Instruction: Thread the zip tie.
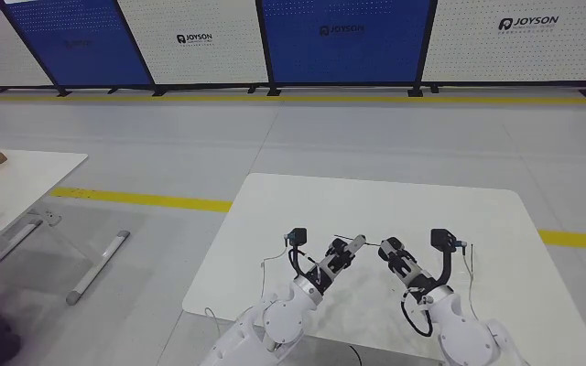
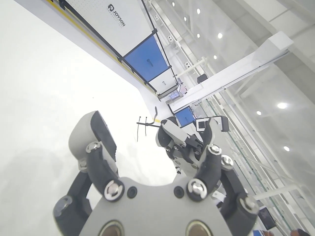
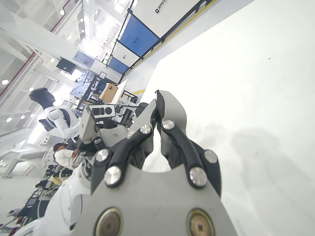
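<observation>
A thin black zip tie [image 2: 147,124] hangs in the air above the white table [image 1: 394,201], its strands sticking out sideways and dangling. My right gripper [image 2: 164,126] is shut on one end of it; in the right wrist view that gripper [image 3: 157,98] has its fingers pressed together. My left gripper [image 2: 153,124] stands open, its two fingers wide apart, with the tie a short way beyond its fingertips. From above, the left gripper [image 1: 348,245] and the right gripper [image 1: 388,247] face each other near the table's front, the zip tie [image 1: 352,238] a faint line between them.
Most of the white table stretches bare beyond and beside the arms. Its left edge [image 1: 212,256] drops to the grey floor. A second white table [image 1: 32,178] stands off to the left. Blue and white panels [image 1: 348,37] line the back.
</observation>
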### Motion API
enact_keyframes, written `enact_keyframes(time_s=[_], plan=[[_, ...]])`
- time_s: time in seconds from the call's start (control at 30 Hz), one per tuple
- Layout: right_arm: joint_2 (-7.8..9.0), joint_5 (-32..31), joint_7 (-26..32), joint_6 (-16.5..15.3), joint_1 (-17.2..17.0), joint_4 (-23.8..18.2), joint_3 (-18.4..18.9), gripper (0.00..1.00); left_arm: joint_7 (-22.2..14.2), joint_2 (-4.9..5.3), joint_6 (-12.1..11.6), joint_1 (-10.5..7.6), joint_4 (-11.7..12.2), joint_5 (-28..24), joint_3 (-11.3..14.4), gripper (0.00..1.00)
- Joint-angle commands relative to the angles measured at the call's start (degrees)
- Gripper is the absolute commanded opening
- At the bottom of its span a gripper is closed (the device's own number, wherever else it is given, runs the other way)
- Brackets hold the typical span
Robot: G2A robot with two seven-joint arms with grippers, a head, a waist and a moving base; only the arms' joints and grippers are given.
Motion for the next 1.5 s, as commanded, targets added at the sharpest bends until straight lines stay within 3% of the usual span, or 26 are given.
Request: enact_keyframes(time_s=[0.0,0.1,0.17,0.67,0.7,0.8,0.87,0.9,0.93,0.97,1.07,1.3,1.47], plan=[[-0.01,-0.04,0.06,-0.01,0.04,0.04,0.0,0.0,0.05,-0.04,0.0,-0.06,0.1,-0.03,0.06,0.22],[-0.02,0.02,0.04,-0.07,0.03,0.09,0.02,0.0,0.16,-0.13,0.0,-0.22,0.32,0.03,0.29,0.05],[-0.03,0.11,0.06,-0.14,0.02,0.12,0.06,0.0,0.25,-0.19,0.06,-0.33,0.47,0.07,0.48,0.0],[0.01,0.58,1.27,-0.47,0.24,0.03,0.46,0.0,0.35,-0.4,0.3,-0.56,0.84,0.3,0.76,0.0],[0.02,0.48,1.39,-0.39,0.25,0.01,0.48,0.13,0.36,-0.42,0.33,-0.59,0.87,0.28,0.77,0.0],[0.05,0.06,1.66,-0.11,0.24,-0.26,0.53,0.96,0.65,-0.52,0.63,-0.75,0.95,-0.05,0.81,0.0],[0.06,0.08,1.6,-0.16,0.13,-0.46,0.63,0.98,0.81,-0.59,0.82,-0.86,0.97,-0.22,0.88,0.0],[0.07,0.08,1.59,-0.18,0.09,-0.52,0.66,0.94,0.85,-0.62,0.89,-0.9,0.98,-0.26,0.92,0.0],[0.07,0.09,1.56,-0.24,0.05,-0.6,0.71,0.8,0.86,-0.65,0.96,-0.94,0.99,-0.29,0.97,0.0],[0.08,0.13,1.51,-0.29,0.02,-0.65,0.76,0.78,0.83,-0.67,1.0,-0.97,0.98,-0.28,1.04,0.0],[0.08,0.15,1.41,-0.34,-0.08,-0.73,0.84,1.0,1.17,-0.75,1.35,-1.01,0.99,-0.58,1.0,0.0],[0.31,-3.44,0.06,-0.36,-1.01,-0.4,1.36,1.0,4.78,-1.26,1.1,-0.74,-0.07,-6.04,-0.07,0.0],[0.28,-9.36,-5.38,1.44,-1.03,0.65,1.58,1.0,4.22,-1.49,-0.51,-0.06,-1.64,-11.26,-0.49,0.0]])
